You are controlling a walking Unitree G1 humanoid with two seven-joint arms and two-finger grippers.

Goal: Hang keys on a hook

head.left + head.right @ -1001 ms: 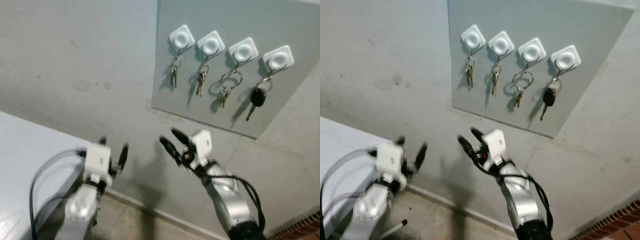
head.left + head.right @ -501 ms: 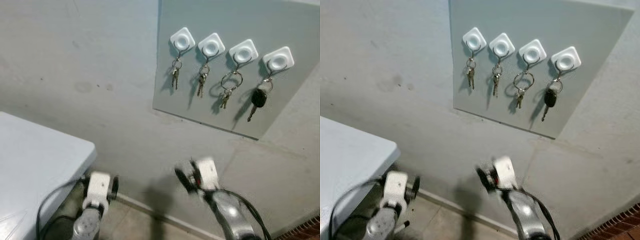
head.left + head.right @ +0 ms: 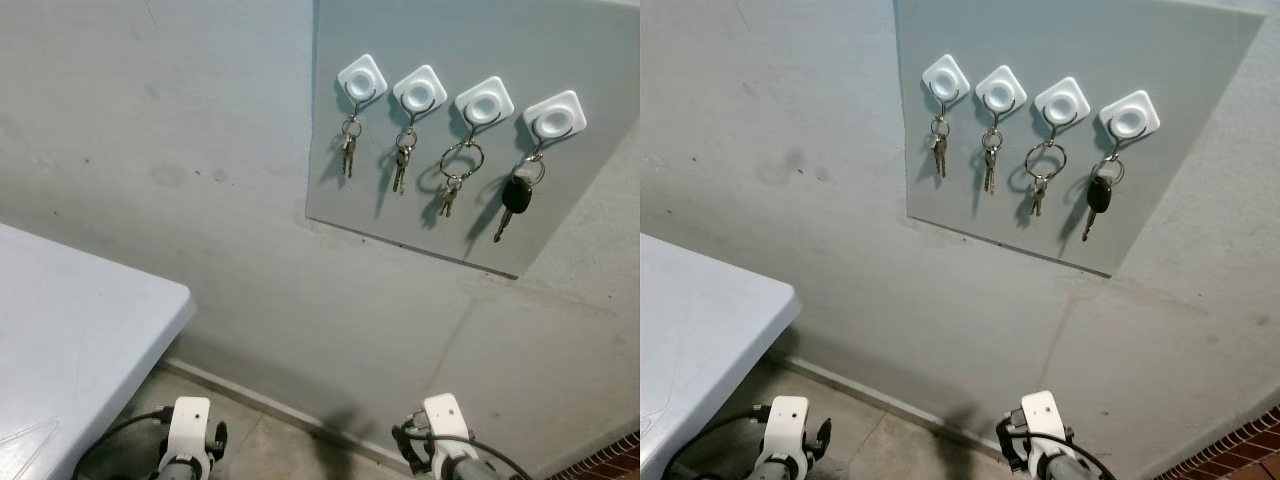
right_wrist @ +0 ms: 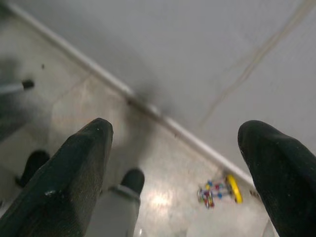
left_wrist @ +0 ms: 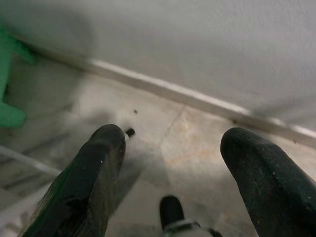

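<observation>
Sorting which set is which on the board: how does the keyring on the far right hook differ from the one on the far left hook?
The far-right set carries a key with a bulky black head; the far-left set has only small plain metal keys. The far-right set hangs lower and slightly tilted; the far-left set hangs straight and short. Both hang from white square hooks on the grey board.

hooks (image 3: pixel 416 92) white | board (image 3: pixel 580 40) grey | car key (image 3: pixel 514 196) black | table (image 3: pixel 70 320) white
</observation>
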